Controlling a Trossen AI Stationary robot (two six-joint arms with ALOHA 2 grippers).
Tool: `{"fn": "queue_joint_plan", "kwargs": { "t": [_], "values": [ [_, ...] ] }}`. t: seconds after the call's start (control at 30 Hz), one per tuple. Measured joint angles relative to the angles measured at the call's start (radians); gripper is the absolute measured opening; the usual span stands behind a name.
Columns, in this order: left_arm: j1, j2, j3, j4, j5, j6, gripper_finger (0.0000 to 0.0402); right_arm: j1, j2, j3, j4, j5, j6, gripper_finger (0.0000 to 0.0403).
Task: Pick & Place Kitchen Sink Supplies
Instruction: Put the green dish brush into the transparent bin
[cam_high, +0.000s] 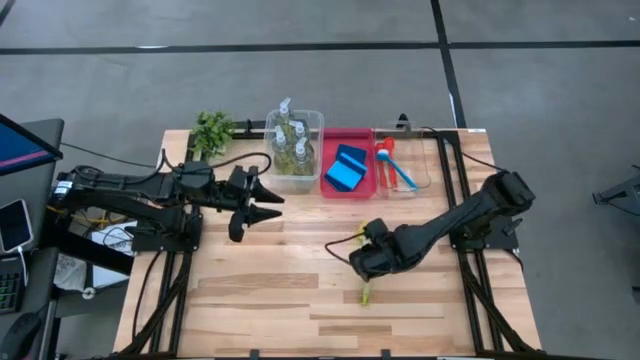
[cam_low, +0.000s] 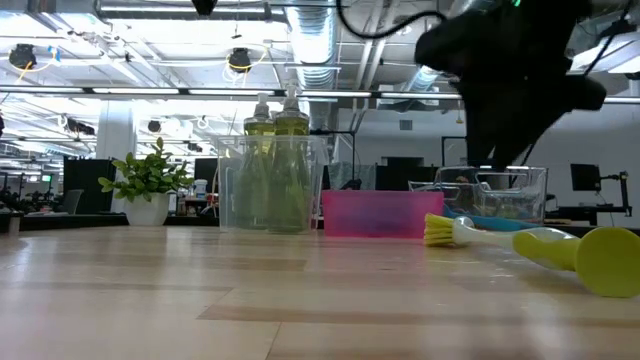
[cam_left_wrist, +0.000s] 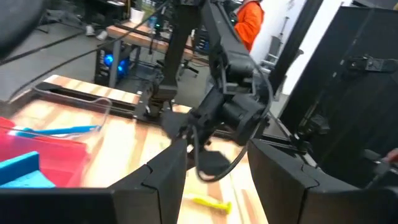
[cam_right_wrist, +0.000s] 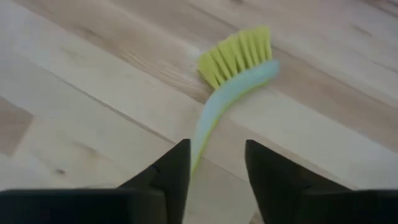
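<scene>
A yellow-green brush (cam_right_wrist: 231, 68) lies flat on the wood, bristle head away from my right gripper (cam_right_wrist: 217, 162). That gripper is open and hovers over the handle's near end, one finger on each side. From above the brush (cam_high: 366, 293) shows just below my right gripper (cam_high: 363, 270). Pump bottles (cam_high: 290, 145) stand in a clear tub. Blue sponges (cam_high: 347, 168) lie in the red tray. Red and blue brushes (cam_high: 395, 165) lie in another clear tub. My left gripper (cam_high: 270, 205) is open in the air near the bottle tub.
A small leafy plant (cam_high: 212, 130) stands at the far left corner. The tubs and the red tray (cam_high: 362, 185) line the far edge. Bare wood (cam_high: 260, 300) spreads across the near half of the table. A person in orange (cam_left_wrist: 247, 22) is in the room beyond.
</scene>
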Motion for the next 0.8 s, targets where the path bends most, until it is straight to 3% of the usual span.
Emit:
{"fn": "queue_joint_plan", "kwargs": {
  "t": [0.33,0.8],
  "values": [
    [-0.014,0.0,0.0,0.005,-0.071,0.0,0.0172,-0.033,0.132,0.0,0.078,-0.068,-0.054,0.0259],
    [-0.014,0.0,0.0,0.005,-0.134,0.011,0.0172,-0.049,0.303,0.001,0.165,-0.164,-0.069,0.0264]
  ]
}}
